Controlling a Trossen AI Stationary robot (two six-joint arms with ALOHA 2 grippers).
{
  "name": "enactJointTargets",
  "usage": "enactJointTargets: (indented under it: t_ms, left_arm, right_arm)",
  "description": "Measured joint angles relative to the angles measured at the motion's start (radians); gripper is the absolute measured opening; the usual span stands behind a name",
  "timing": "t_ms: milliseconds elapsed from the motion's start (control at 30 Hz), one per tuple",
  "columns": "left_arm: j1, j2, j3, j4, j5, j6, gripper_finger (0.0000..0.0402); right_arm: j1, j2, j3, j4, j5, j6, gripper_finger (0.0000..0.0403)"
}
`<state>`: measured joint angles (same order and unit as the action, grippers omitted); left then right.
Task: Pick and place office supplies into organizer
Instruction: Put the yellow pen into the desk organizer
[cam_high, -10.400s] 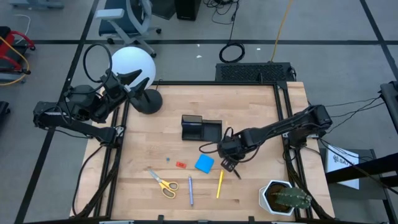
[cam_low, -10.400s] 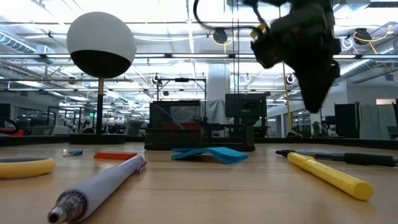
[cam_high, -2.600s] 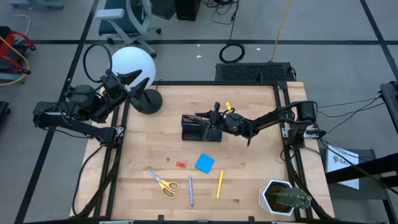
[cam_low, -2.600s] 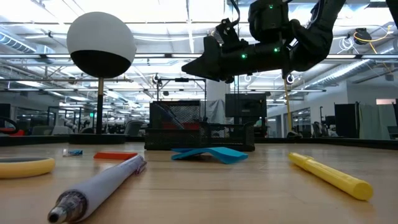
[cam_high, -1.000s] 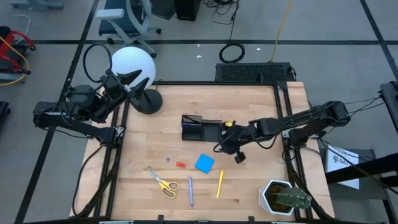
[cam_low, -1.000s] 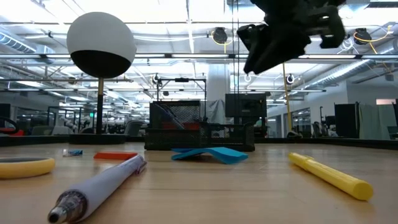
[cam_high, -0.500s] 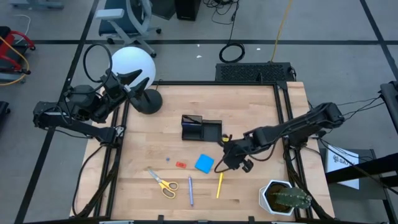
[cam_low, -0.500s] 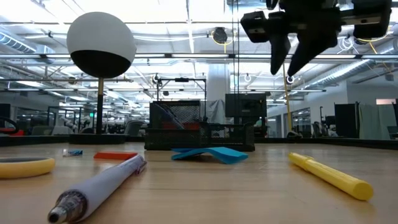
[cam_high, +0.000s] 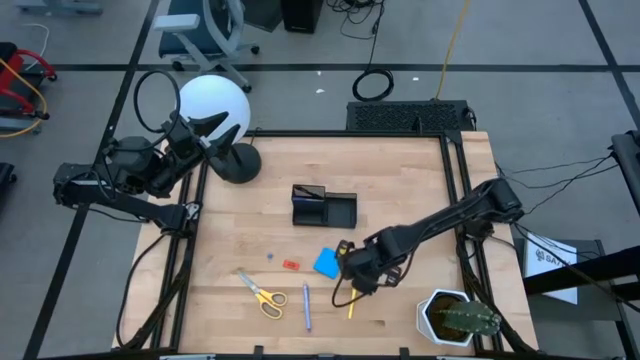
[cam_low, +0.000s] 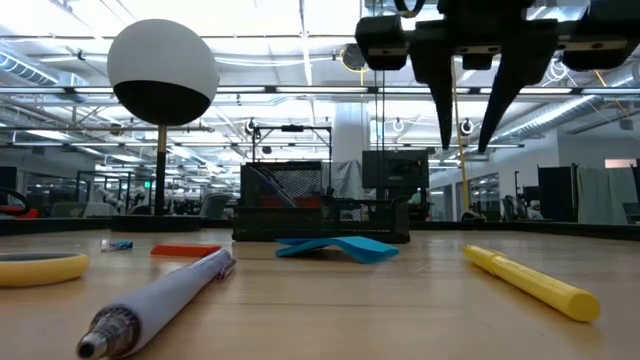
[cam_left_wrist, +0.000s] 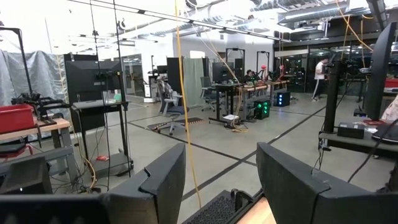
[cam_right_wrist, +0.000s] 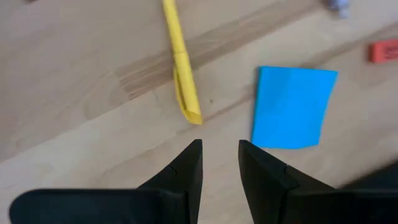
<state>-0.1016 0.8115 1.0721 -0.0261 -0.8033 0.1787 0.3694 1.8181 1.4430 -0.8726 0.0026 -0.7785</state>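
My right gripper (cam_high: 348, 282) hangs open, fingers pointing down, just above the table over the far end of the yellow pen (cam_right_wrist: 180, 68) and next to the blue square pad (cam_right_wrist: 289, 106); nothing is between its fingers (cam_low: 470, 120). On the table lie a red piece (cam_high: 291, 264), a blue pin (cam_high: 269, 256), yellow-handled scissors (cam_high: 262, 293) and a blue and silver pen (cam_high: 306, 307). The black organizer (cam_high: 323, 206) stands mid-table. My left gripper (cam_left_wrist: 221, 180) waits open, raised beyond the table's far left corner.
A lamp with a white globe (cam_high: 214, 107) and round black base (cam_high: 238, 162) stands at the far left. A white potted cactus (cam_high: 455, 318) sits in the near right corner, close to my right arm. Bare wood lies right of the organizer.
My right gripper has swung from beside the organizer toward the table's near edge and a little left, sinking slightly. It has tipped from slanting to pointing nearly straight down and rolled about its axis. The black pen has gone from beside the yellow pen; the other things on the table have not moved.
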Motion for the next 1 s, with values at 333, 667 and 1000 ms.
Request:
enactJointTargets:
  t_ms: [333, 667, 1000]
  left_arm:
    - [0.0, 0.0, 0.0, 0.0, 0.0, 0.0, 0.02]
    - [0.0, 0.0, 0.0, 0.0, 0.0, 0.0, 0.02]
    - [0.0, 0.0, 0.0, 0.0, 0.0, 0.0, 0.02]
  right_arm:
    - [0.046, 0.081, 0.023, 0.0, 0.003, -0.06, 0.0093]
    - [0.091, 0.094, 0.039, 0.038, -0.006, -0.027, 0.0093]
    - [0.091, 0.204, 0.155, -0.007, -0.089, -0.034, 0.0093]
